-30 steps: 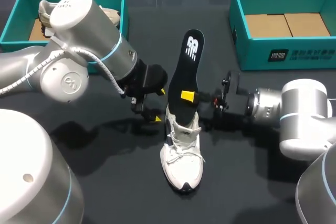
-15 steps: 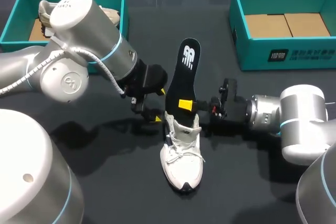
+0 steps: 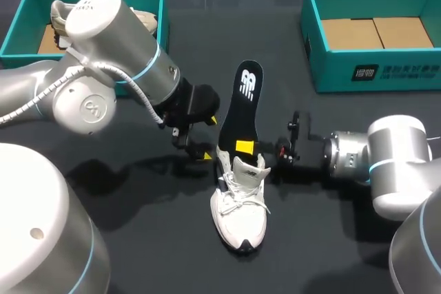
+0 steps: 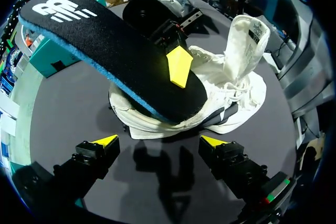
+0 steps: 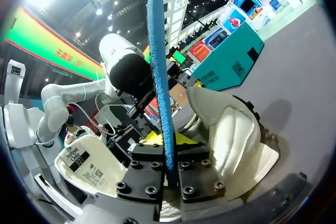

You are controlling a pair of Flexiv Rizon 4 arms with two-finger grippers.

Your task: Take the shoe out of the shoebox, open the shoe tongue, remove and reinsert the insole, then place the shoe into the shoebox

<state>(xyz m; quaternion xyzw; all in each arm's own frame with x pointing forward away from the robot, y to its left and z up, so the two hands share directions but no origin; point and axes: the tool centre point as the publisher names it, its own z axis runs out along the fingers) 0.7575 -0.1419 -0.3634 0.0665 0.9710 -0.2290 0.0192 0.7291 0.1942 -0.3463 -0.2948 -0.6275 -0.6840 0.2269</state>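
A white shoe (image 3: pixel 239 208) stands on the dark table, toe toward the near edge. A black insole (image 3: pixel 242 101) with a blue underside rises out of its opening, its lower end inside the heel. My right gripper (image 3: pixel 245 147) comes in from the right and is shut on the insole just above the shoe's collar. In the right wrist view the insole (image 5: pixel 157 51) stands edge-on between the gripper (image 5: pixel 168 148) and the shoe (image 5: pixel 236 129) lies beside it. My left gripper (image 4: pixel 160 141) hangs open beside the shoe's heel (image 4: pixel 157 124), holding nothing; the tongue (image 4: pixel 244 40) is pulled up.
A teal shoebox (image 3: pixel 21 12) at the back left holds another pale shoe (image 3: pixel 58 15). A second teal box (image 3: pixel 331 67) with a cardboard bottom stands at the back right. My left arm's big body (image 3: pixel 103 67) fills the left middle.
My right gripper has brought the insole down and nearer, so its lower end sits deeper in the shoe. The left arm has not moved.
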